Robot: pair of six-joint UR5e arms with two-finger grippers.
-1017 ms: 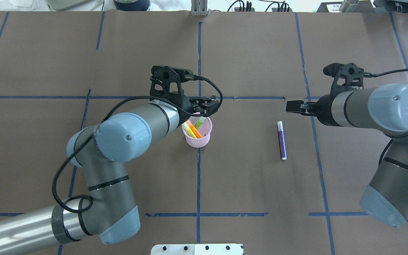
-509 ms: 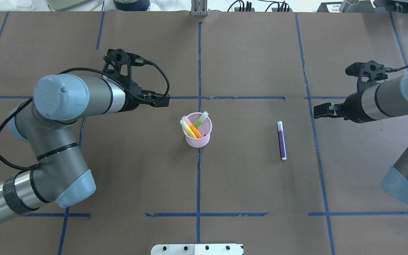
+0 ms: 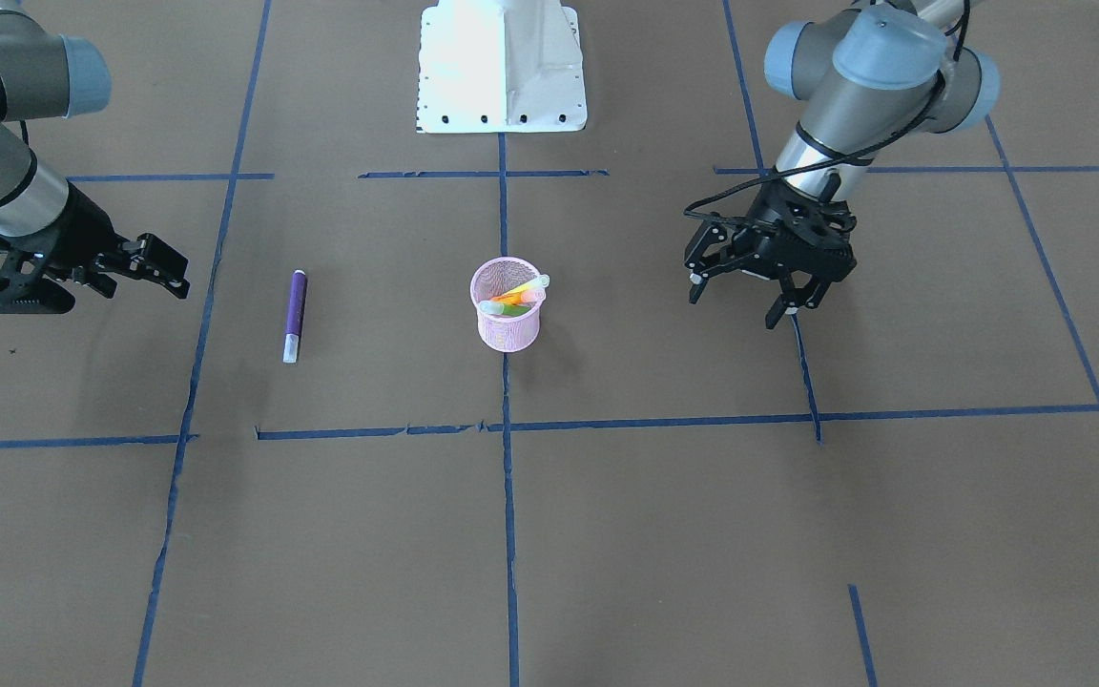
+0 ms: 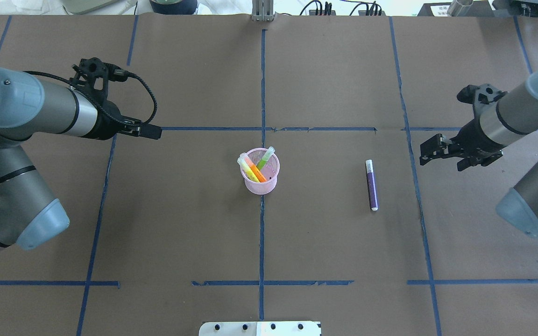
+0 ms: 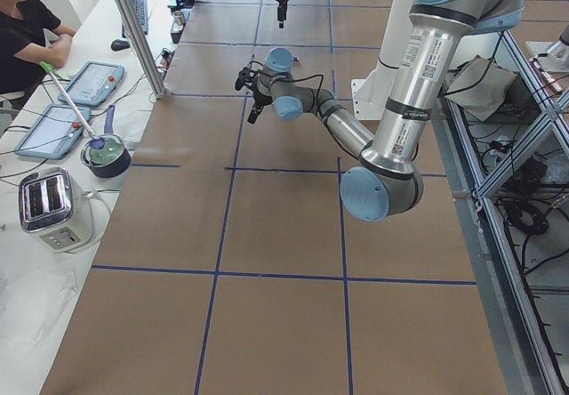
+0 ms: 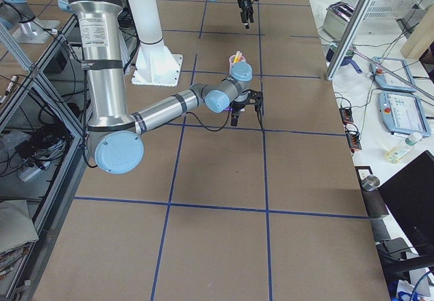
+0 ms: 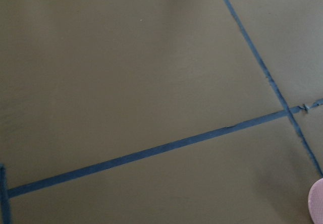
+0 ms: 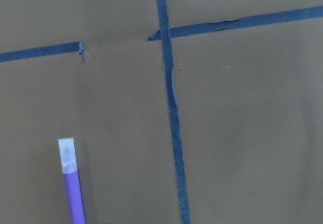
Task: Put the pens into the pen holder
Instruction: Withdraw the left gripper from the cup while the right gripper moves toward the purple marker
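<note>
The pink mesh pen holder [image 4: 260,184] [image 3: 508,329] stands upright at the table's middle, with an orange pen [image 4: 256,171], a green pen [image 4: 265,159] and a yellowish pen [image 4: 248,171] leaning inside it. The purple pen [image 4: 371,185] [image 3: 295,303] [image 8: 73,196] lies flat on the table, off to the holder's right in the overhead view. My left gripper [image 4: 156,132] [image 3: 738,305] is open and empty, well to the left of the holder. My right gripper [image 4: 426,151] [image 3: 174,272] is open and empty, just right of the purple pen's capped end. A pink edge of the holder [image 7: 318,202] shows in the left wrist view.
Blue tape lines [image 4: 262,93] cross the brown table cover. The white robot base plate [image 3: 502,67] sits at the robot's side. Cables and gear [image 4: 334,8] line the far edge. A person [image 5: 27,21] sits beyond it, by tablets and a toaster [image 5: 53,208].
My left arm has swung away from above the pen holder, far to the left. My right gripper has drawn back to the right, away from the purple pen, and now stands open.
</note>
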